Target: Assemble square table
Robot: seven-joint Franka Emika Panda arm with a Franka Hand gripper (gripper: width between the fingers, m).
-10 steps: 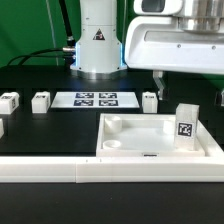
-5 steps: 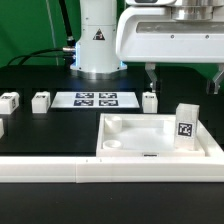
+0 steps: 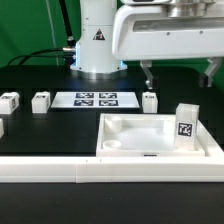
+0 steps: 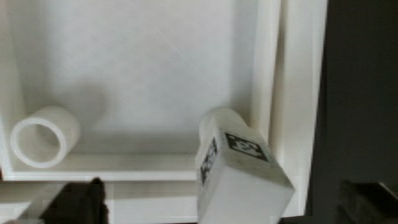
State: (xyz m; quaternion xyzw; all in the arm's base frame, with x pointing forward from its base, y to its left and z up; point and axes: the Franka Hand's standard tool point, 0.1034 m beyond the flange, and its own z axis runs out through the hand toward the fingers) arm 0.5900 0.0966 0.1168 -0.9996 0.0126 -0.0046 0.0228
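Observation:
The square table's white slab (image 3: 150,137) lies rim-up on the black board, at the exterior view's right. One white tagged leg (image 3: 184,126) stands upright in its near right corner. My gripper (image 3: 179,74) hangs open well above that leg, touching nothing. In the wrist view the leg (image 4: 240,170) sits between my two dark fingertips (image 4: 80,200), beside the slab's rim (image 4: 267,70) and a round corner socket (image 4: 45,140). Loose legs (image 3: 41,101) (image 3: 10,100) (image 3: 149,100) lie on the board behind the slab.
The marker board (image 3: 95,99) lies flat between the loose legs. A long white rail (image 3: 50,170) borders the board's front edge. The robot's base (image 3: 97,45) stands at the back. Another white piece (image 3: 2,127) shows at the left edge.
The gripper has risen and shifted toward the exterior view's left, still open. The upright leg and the slab have not moved.

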